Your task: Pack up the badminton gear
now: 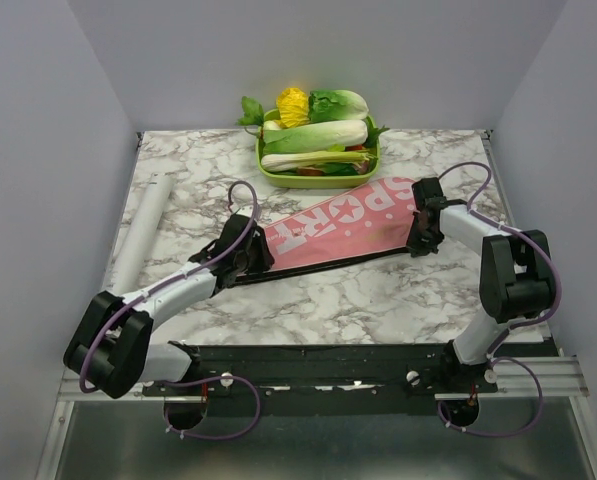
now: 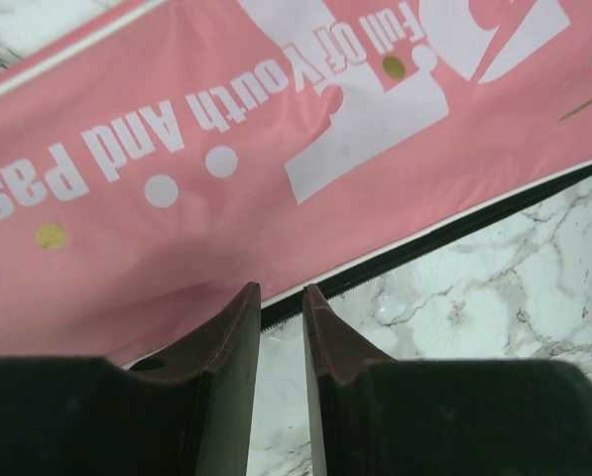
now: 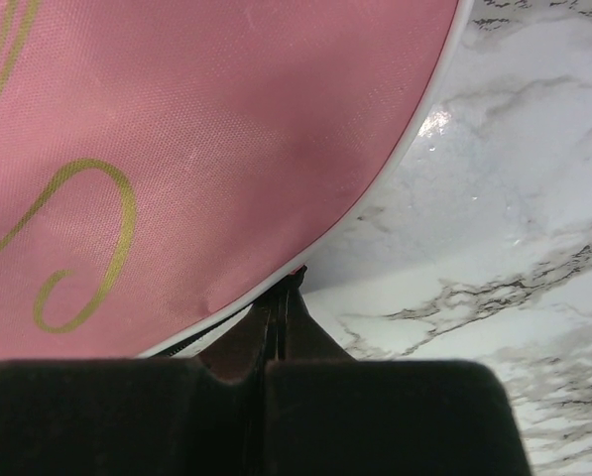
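Observation:
The pink cover bag (image 1: 348, 225) with white lettering lies flat across the table, its wide end to the right. My left gripper (image 1: 256, 255) is at the bag's narrow left end. In the left wrist view the left gripper (image 2: 281, 291) stands a narrow gap apart, tips at the black zipper edge (image 2: 424, 238) of the bag (image 2: 276, 149), holding nothing. My right gripper (image 1: 418, 240) is at the wide end. In the right wrist view it (image 3: 288, 283) is shut, pinching the rim of the bag (image 3: 177, 129). The long white tube (image 1: 143, 228) lies at the left. No rackets show.
A green tray (image 1: 313, 183) of vegetables stands at the back centre, touching the bag's far edge. The marble table (image 1: 358, 300) is walled in on the left, right and back. The arms' base rail runs along the near edge.

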`<state>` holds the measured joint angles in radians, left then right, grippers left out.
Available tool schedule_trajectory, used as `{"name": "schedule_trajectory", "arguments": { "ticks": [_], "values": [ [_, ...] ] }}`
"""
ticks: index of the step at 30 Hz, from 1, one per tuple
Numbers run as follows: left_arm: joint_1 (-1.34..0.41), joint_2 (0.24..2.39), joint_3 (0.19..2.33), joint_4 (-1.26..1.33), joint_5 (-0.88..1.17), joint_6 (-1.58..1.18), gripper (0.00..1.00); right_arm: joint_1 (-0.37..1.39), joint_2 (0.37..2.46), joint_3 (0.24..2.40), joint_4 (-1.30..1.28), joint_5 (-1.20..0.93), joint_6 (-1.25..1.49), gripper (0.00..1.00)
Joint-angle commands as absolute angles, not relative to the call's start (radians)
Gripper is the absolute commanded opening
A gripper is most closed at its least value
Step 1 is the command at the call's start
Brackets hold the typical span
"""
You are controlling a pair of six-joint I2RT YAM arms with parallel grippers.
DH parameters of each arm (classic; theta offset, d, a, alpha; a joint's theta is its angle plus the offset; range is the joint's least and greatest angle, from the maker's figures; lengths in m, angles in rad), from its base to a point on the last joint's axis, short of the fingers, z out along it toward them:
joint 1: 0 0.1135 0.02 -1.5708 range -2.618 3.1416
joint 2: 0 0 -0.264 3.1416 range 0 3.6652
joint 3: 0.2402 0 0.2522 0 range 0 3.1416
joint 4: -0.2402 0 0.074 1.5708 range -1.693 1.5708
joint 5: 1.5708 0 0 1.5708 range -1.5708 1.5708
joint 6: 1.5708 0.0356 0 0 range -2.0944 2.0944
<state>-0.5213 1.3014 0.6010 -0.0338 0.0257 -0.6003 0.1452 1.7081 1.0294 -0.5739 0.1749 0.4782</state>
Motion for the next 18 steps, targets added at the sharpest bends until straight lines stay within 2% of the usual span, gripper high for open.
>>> {"name": "schedule_trajectory", "arguments": {
  "ticks": [1,11,18],
  "values": [
    [-0.526,1.279,0.687,-0.153,-0.092,-0.578,0.32,0.147,1.724,1.054,-0.569,0.167,0.451,0.01],
    [-0.514,1.37,0.703,-0.198,-0.279,-0.563,0.32,0.183,1.707,1.048,-0.56,0.124,0.42,0.01],
    [-0.514,1.437,0.667,-0.146,-0.272,-0.557,0.34,0.224,1.698,1.054,-0.557,0.072,0.408,0.01]
  ]
}}
